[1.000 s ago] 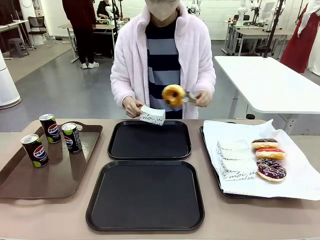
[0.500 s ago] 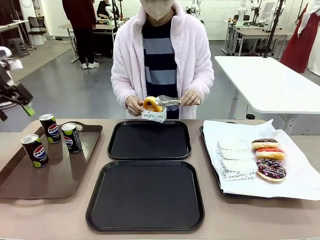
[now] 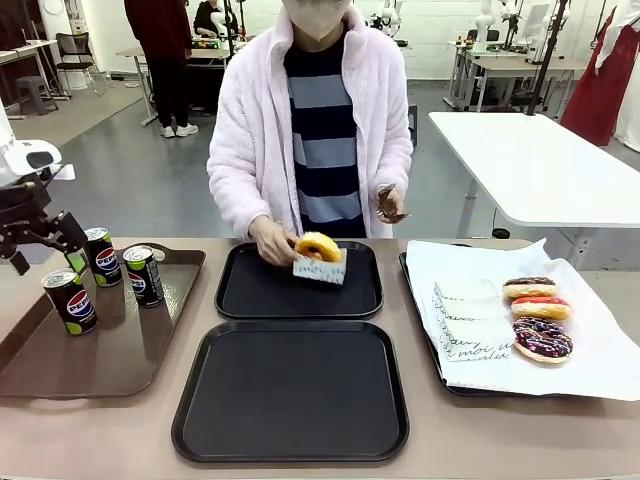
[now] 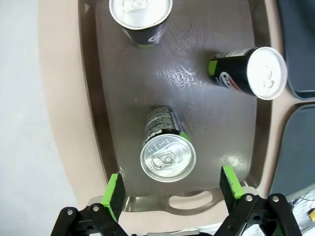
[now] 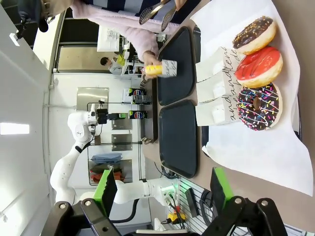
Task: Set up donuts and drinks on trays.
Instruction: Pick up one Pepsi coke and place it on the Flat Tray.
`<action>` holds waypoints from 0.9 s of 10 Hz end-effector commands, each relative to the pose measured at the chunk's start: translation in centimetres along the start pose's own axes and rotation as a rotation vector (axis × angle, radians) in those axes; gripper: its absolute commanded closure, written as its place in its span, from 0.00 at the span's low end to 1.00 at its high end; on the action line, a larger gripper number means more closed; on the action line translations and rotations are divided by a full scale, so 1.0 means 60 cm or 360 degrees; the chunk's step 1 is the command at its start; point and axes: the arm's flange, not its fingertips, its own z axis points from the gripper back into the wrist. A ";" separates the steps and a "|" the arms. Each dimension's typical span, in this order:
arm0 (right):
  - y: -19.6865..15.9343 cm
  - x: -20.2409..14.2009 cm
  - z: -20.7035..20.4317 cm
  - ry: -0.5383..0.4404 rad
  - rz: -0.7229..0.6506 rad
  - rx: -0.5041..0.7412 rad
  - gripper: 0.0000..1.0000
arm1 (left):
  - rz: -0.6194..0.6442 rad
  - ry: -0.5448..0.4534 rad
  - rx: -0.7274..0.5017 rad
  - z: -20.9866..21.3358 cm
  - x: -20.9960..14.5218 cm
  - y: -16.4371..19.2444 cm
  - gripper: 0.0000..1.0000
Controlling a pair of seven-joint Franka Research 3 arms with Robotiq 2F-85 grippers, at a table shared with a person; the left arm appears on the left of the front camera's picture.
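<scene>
Newly arrived left pincer (image 4: 172,184) hovers spread, a drink can (image 4: 167,152) directly beneath; beyond it a person (image 3: 322,130) lands the first donut (image 3: 319,247) on a tray (image 3: 260,295). Can pickup likely next.

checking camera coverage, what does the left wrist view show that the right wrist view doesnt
Left wrist view: the silver tops of the three cans from above, and the brown tray's handle slot. Right wrist view: three donuts on white paper, paper sleeves beside them, tongs, and a hand holding a sleeved yellow donut at the far black tray. Both: the two black trays and the cans on the brown tray.
</scene>
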 end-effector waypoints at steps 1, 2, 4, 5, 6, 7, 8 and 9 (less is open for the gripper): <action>-0.002 0.001 0.003 0.0000 0.0008 0.0026 0.00 | -0.0022 -0.0050 0.0082 -0.020 -0.013 -0.001 0.00; -0.002 0.001 0.003 0.0000 0.0008 0.0026 0.00 | -0.0030 -0.0056 0.0065 -0.032 -0.012 -0.001 0.00; -0.002 0.001 0.003 0.0000 0.0008 0.0026 0.00 | -0.0023 -0.0062 0.0054 -0.052 -0.008 -0.001 0.00; -0.002 0.001 0.003 0.0000 0.0008 0.0026 0.00 | -0.0029 -0.0072 0.0070 -0.057 -0.006 -0.006 0.00; -0.002 0.001 0.003 0.0000 0.0008 0.0026 0.00 | -0.0034 -0.0083 0.0091 -0.064 -0.004 -0.009 0.00; -0.002 0.001 0.003 0.0000 0.0008 0.0026 0.00 | -0.0032 -0.0082 0.0105 -0.069 0.002 -0.010 0.00; -0.002 0.001 0.003 0.0000 0.0008 0.0026 0.00 | -0.0024 -0.0076 0.0105 -0.077 0.008 -0.010 0.00; -0.002 0.001 0.003 0.0000 0.0008 0.0026 0.00 | -0.0021 -0.0074 0.0108 -0.083 0.011 -0.012 0.00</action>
